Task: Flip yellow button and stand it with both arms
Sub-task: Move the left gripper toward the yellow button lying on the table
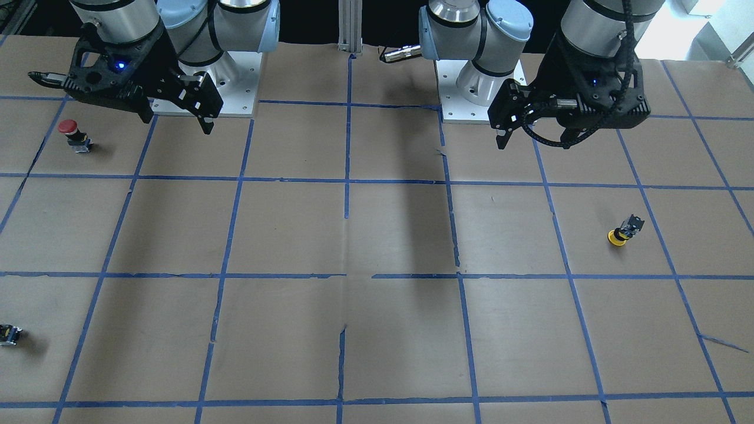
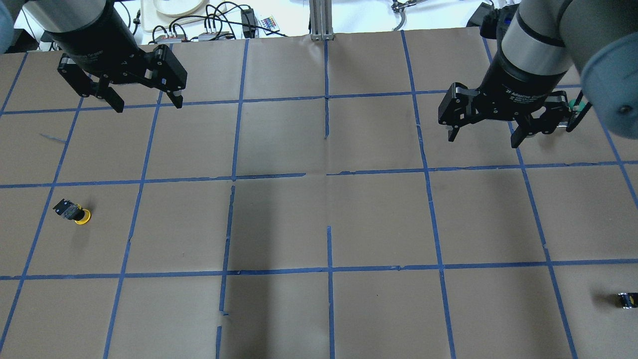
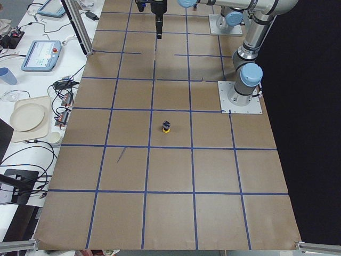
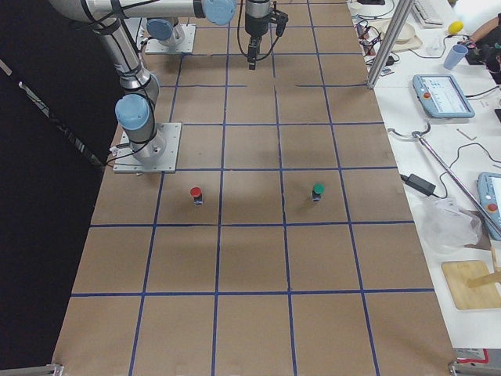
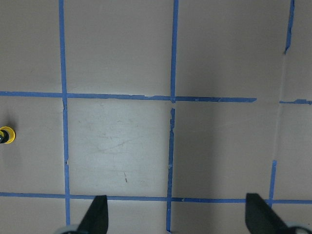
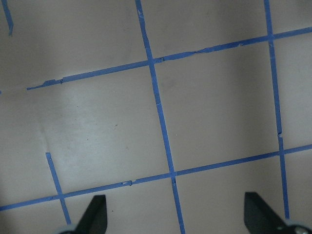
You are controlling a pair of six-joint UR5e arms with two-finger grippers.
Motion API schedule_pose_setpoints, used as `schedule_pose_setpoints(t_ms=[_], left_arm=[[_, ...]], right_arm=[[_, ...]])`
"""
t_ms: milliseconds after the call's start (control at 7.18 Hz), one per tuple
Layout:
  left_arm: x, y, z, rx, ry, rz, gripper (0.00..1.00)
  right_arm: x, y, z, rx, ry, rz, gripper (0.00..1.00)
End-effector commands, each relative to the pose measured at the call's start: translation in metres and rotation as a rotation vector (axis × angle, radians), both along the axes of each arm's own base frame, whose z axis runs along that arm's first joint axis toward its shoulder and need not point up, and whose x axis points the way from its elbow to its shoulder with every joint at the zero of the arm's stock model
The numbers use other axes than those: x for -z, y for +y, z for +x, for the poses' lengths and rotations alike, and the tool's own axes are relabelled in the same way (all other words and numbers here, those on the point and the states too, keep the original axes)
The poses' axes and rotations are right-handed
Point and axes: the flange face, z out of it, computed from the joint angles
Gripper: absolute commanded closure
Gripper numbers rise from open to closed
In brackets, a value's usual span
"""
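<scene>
The yellow button [image 1: 618, 235] rests on the brown paper with its yellow cap down and its black-grey body tilted up. It also shows in the overhead view [image 2: 76, 214], in the exterior left view [image 3: 167, 127], and at the left edge of the left wrist view [image 5: 6, 135]. My left gripper [image 2: 148, 104] is open and empty, hovering well away from the button, nearer the robot's base; it also shows in the front view [image 1: 533, 141]. My right gripper [image 2: 483, 140] is open and empty on the far side of the table [image 1: 177, 123].
A red-capped button [image 1: 70, 132] stands near my right gripper, also in the exterior right view [image 4: 196, 193]. A green-capped button [image 4: 318, 190] stands beside it. The green-capped button's black-grey body shows at the front view's left edge. Blue tape lines grid the paper.
</scene>
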Motion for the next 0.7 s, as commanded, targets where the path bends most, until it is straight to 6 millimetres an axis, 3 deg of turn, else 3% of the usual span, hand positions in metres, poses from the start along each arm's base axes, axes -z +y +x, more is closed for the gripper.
schedule_pose_setpoints(t_ms=[0, 278, 557], left_arm=[[-0.002, 0.002, -0.001, 0.018, -0.002, -0.003, 0.00], [0.005, -0.001, 0.009, 0.137, -0.009, 0.014, 0.00], [0.018, -0.013, 0.042, 0.190, -0.024, 0.047, 0.00]], right_arm=[[-0.003, -0.001, 0.000, 0.000, -0.005, -0.018, 0.00], [-0.002, 0.000, 0.000, -0.002, 0.003, -0.016, 0.00], [-0.002, -0.001, 0.000, 0.000, 0.003, -0.016, 0.00]])
